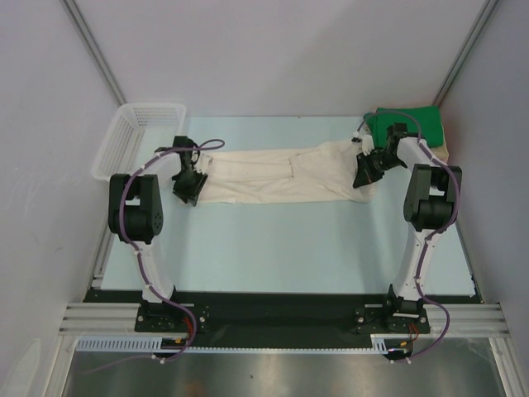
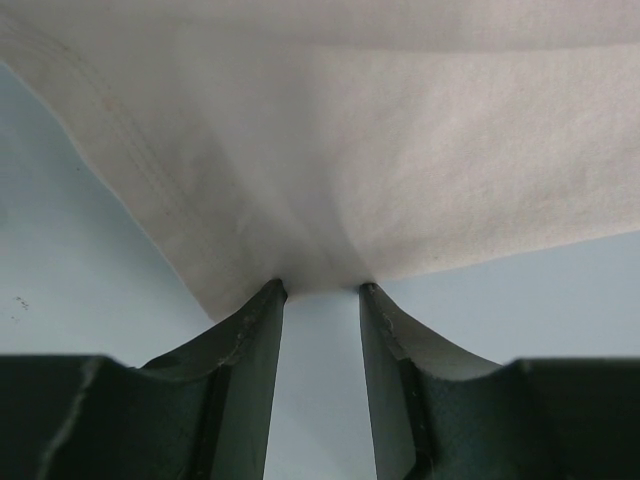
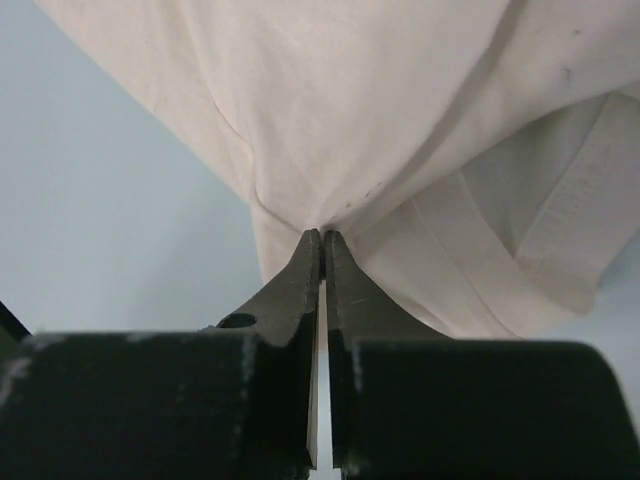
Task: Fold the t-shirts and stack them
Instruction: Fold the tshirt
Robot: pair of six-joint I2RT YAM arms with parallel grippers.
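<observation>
I work at a pale blue bench point(image 1: 273, 248), boxed in on three sides by plain white walls: a back wall point(image 1: 273, 58), a left wall point(image 1: 41, 182) and a right wall point(image 1: 506, 182). A slim metal left post point(image 1: 88, 43) climbs one rear corner and a right post point(image 1: 467, 51) climbs the other. Along my near edge lies a black strip point(image 1: 273, 308), then a silver rail point(image 1: 99, 318), then a brushed steel sheet point(image 1: 273, 376). The light is soft and even.
</observation>
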